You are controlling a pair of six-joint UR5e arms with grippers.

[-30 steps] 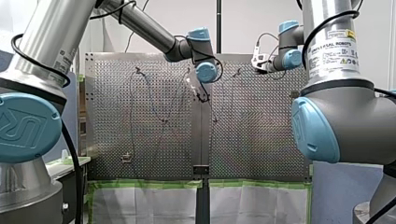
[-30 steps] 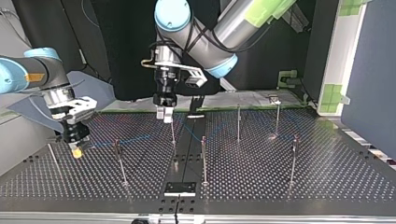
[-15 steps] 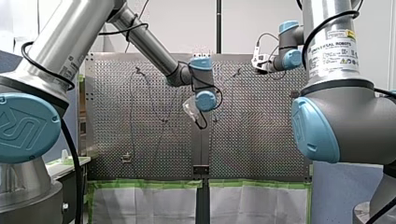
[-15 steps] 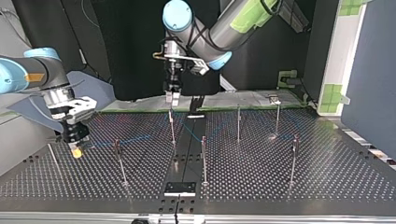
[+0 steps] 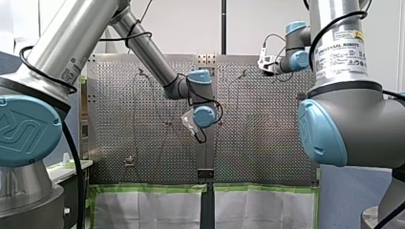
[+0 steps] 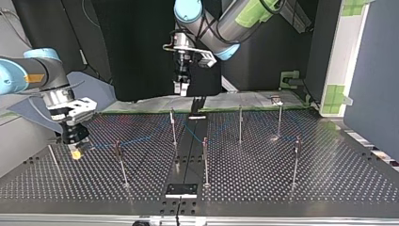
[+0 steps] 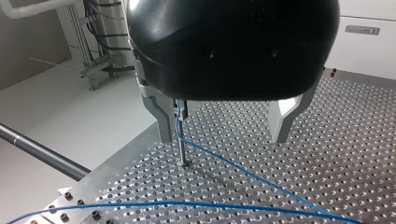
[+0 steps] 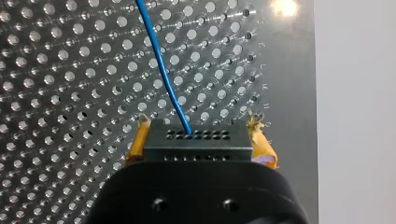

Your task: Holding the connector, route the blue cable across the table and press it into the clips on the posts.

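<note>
The right gripper (image 8: 198, 122), fitted with yellow pads, is clamped on the black rectangular connector (image 8: 198, 142). The thin blue cable (image 8: 161, 60) leaves the connector over the perforated metal worktop (image 8: 56, 70). The left gripper (image 7: 223, 136) hangs with its grey metal fingers spread wide, holding nothing. Below it, near one finger, the cable touches a slender metal post (image 7: 181, 151).

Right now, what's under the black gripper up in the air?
Under my left gripper a thin post stands on the holed table, with the blue cable running off it. The post's top is tucked behind the gripper's body, so how the cable is held there is hidden.
</note>
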